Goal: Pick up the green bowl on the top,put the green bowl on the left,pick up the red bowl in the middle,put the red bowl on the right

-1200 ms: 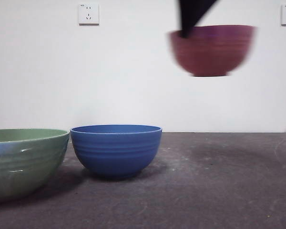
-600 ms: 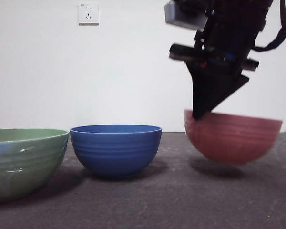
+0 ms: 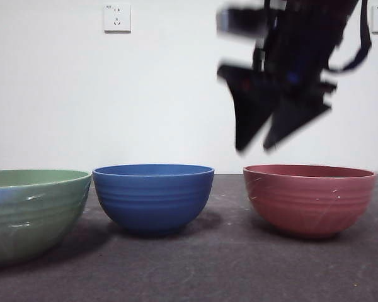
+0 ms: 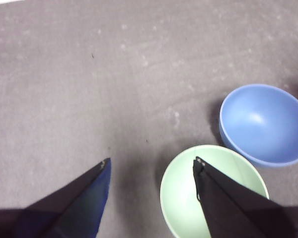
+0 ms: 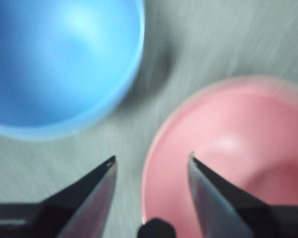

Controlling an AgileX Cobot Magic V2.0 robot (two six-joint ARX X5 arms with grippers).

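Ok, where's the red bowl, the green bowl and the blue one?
red bowl [image 3: 309,200], front view, ribbed outer wall.
green bowl [image 3: 31,214], front view, outer wall.
blue bowl [image 3: 153,198], front view, ribbed outer wall.

Three bowls stand in a row on the table [image 3: 239,270]: green bowl [image 3: 31,211] at the left, nearest the front camera; blue bowl [image 3: 153,196] in the middle, just beside it; red bowl [image 3: 309,198] at the right, apart from the blue one; right gripper [image 3: 259,148] above the red bowl's left rim; left gripper [image 4: 151,166] over the green bowl's edge.
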